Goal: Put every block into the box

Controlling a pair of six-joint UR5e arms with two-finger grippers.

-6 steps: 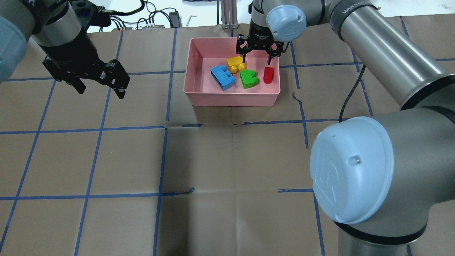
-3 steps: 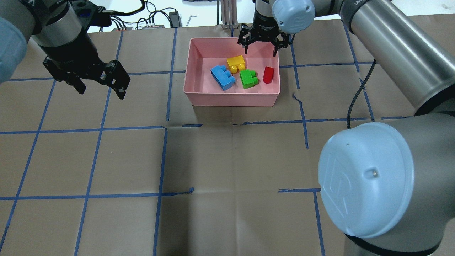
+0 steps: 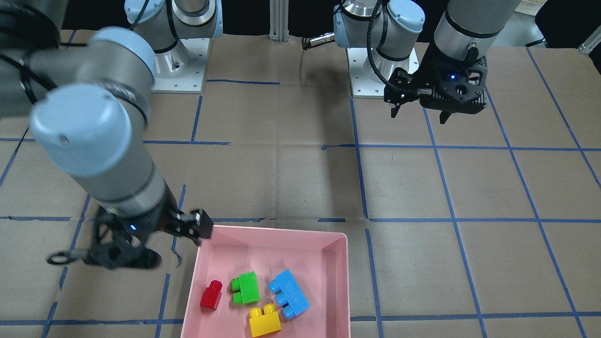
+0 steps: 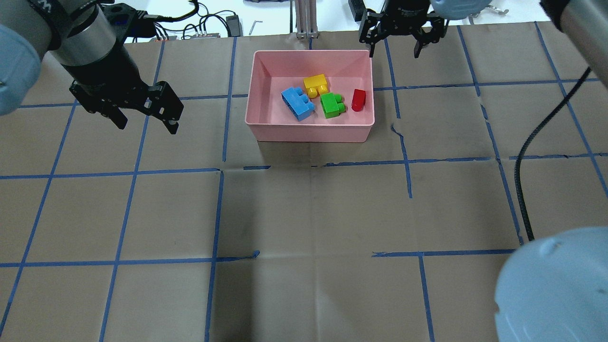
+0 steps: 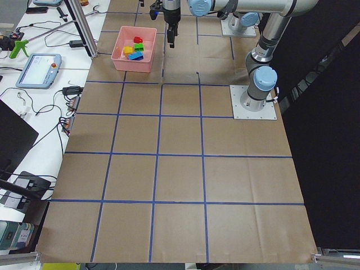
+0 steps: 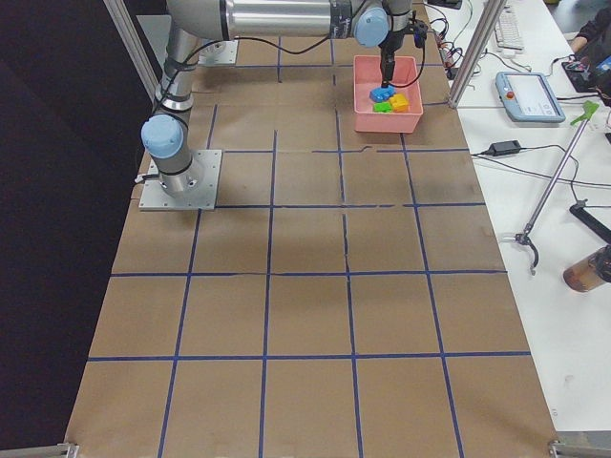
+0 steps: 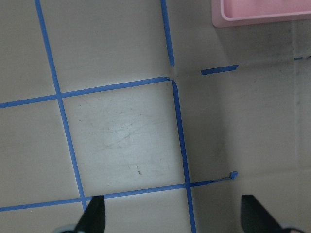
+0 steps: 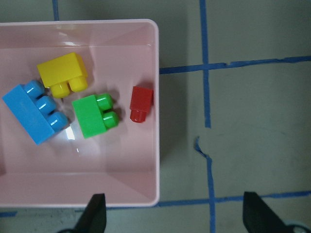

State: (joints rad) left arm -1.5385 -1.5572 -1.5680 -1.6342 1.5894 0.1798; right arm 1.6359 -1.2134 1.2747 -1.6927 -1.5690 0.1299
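The pink box (image 4: 309, 133) stands at the table's far middle. All four blocks lie in it: blue (image 4: 297, 103), yellow (image 4: 316, 84), green (image 4: 330, 105) and red (image 4: 358, 99). My right gripper (image 4: 394, 52) is open and empty, raised beyond the box's far right corner. Its wrist view looks down on the box rim (image 8: 156, 145) and on the blue (image 8: 34, 114), yellow (image 8: 62, 73), green (image 8: 92, 115) and red (image 8: 141, 102) blocks. My left gripper (image 4: 147, 126) is open and empty, left of the box over bare paper (image 7: 121, 136).
Brown paper with a blue tape grid (image 4: 218, 168) covers the table. Cables and small devices (image 4: 204, 28) and a metal post (image 4: 306, 19) sit along the far edge. My right arm's elbow (image 4: 551, 285) fills the near right corner.
My right gripper has risen out of the box and moved back and right past its far corner. My left gripper has shifted slightly. The blocks have not moved.
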